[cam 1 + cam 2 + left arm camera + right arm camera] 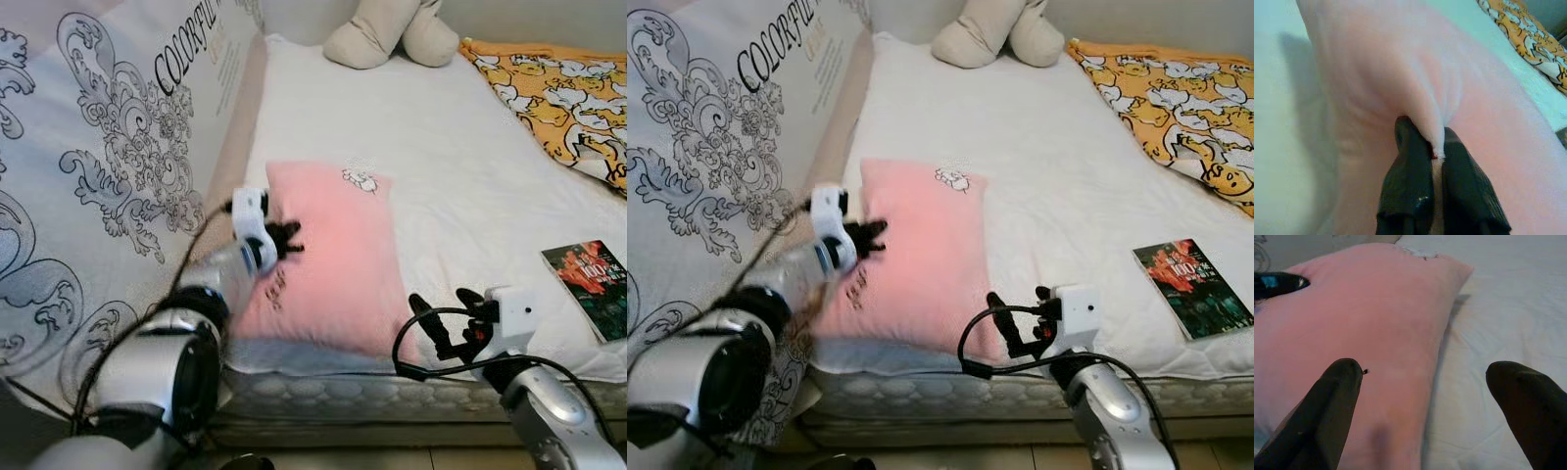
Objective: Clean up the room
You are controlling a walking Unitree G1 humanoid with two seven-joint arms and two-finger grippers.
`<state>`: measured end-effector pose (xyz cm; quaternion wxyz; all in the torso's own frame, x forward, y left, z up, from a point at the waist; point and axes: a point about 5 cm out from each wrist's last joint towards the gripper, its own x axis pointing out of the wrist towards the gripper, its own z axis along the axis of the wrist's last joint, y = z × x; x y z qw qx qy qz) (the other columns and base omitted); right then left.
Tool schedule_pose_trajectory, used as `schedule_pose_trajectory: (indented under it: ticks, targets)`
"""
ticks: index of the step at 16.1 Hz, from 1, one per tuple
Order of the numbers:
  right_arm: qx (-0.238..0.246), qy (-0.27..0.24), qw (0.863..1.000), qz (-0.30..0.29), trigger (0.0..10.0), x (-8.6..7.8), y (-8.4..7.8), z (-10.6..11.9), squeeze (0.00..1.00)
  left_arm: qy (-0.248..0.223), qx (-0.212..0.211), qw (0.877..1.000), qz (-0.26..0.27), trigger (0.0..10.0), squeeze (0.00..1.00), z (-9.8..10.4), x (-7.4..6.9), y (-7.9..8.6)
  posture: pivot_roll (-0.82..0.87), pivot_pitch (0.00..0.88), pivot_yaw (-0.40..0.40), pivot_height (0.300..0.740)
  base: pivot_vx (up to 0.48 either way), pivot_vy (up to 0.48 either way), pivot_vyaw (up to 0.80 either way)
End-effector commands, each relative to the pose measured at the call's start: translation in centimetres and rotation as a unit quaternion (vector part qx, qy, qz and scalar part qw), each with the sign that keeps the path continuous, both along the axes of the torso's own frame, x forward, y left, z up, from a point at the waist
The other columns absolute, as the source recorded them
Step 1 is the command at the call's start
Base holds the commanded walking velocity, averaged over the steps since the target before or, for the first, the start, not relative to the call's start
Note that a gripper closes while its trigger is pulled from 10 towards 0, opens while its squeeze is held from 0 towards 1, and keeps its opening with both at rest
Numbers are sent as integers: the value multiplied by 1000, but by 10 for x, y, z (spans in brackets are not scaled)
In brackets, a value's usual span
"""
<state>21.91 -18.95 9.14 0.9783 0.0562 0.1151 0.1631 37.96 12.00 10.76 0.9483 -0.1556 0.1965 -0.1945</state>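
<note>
Bed point(431, 147): white mattress cover, takes up most of the head views; quilted mattress edge runs along the near side.
Pink pillow point(328, 259): lies flat on the bed near its front-left part, long side running away from the robot; a small cartoon print sits at its far corner; dark lettering shows near its left edge.
Left gripper point(286, 238): at the pillow's left edge, about halfway along it. In the left wrist view the two black fingers point(1410, 171) are pressed close together with a raised fold of pink fabric pinched between them.
Right gripper point(446, 318): at the near right corner of the pillow, just above the mattress edge. Fingers point(1337, 396) spread wide; one lies over the pink fabric, the other over the white sheet beside it. Nothing held.
Headboard panel point(108, 157): pale, with grey scroll ornament and the word "COLORFUL", stands along the bed's left side.
Plush toy point(392, 34): beige, at the far end of the bed.
Blanket point(558, 93): orange-yellow with white cartoon figures, on the far right.
Book point(593, 289): dark cover with red print, flat on the sheet, well apart from the pillow, to the right.
</note>
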Motion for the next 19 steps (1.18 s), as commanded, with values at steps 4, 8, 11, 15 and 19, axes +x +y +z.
schedule_pose_trajectory:
  ticks: [4, 8, 11, 15, 19]
  targets:
    - [17, -2, 999, 38, 10000, -2, 9, 7, 0, -88, 48, 995, 12, 0, 0, 53, 23, 8, -226, 0, -9, 740, 0, 0, 0]
    - [19, 5, 999, 48, 10000, -3, 10, 3, 0, -133, 127, 982, 43, 0, 0, 75, 31, 27, -220, 0, -5, 740, 0, 0, 0]
    - [16, 9, 999, 47, 10000, -3, 7, 2, 0, -144, 147, 975, 88, 0, 0, 83, 33, 45, -220, 0, -7, 740, 0, 0, 0]
    - [9, 18, 998, 55, 10000, -4, 5, -2, 0, -167, 192, 953, 164, 0, 0, 92, 33, 72, -207, 0, -20, 740, 0, 0, 0]
    - [3, 26, 998, 65, 10000, -4, 5, -6, 0, -138, 220, 951, 168, 0, 0, 57, 25, 43, -200, 0, -27, 740, 0, 0, 0]
